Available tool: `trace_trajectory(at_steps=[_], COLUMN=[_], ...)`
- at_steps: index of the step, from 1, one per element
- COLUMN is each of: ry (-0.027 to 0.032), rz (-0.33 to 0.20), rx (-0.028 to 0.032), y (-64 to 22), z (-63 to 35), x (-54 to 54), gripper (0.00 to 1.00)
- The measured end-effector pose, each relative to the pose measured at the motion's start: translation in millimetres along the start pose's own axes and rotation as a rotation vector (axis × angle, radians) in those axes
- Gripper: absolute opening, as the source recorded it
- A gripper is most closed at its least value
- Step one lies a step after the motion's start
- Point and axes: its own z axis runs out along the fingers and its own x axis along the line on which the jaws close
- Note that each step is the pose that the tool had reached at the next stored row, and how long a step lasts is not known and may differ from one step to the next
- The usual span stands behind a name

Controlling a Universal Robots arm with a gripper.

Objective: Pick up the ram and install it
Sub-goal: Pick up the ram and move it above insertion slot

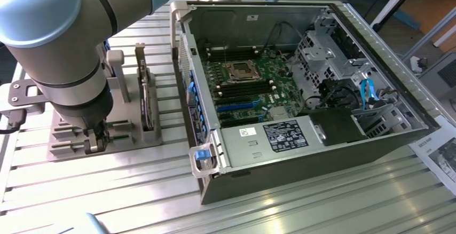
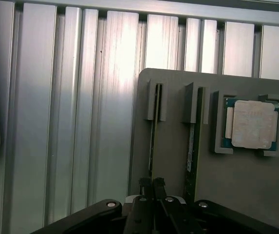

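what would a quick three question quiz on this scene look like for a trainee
1. True or false: the processor chip sits in the socket on the motherboard.
2. Multiple choice: the gripper is closed on
A) the ram standing in the grey holder
B) an upright expansion card
C) a blue cable
3. Fill in: the open computer case lies on the exterior view's ___ side.

Key: 1 false, the chip rests in a recess of the grey holder; 2 A; 3 right.
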Motion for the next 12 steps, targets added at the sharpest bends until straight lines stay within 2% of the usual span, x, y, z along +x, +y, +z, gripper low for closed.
trace_trajectory(at_steps=[12], ry=[0.0000], rz=[0.001], rx=[-0.0001], y=[0.0], z=[-1.3], x=[-0.1], gripper=[0.13])
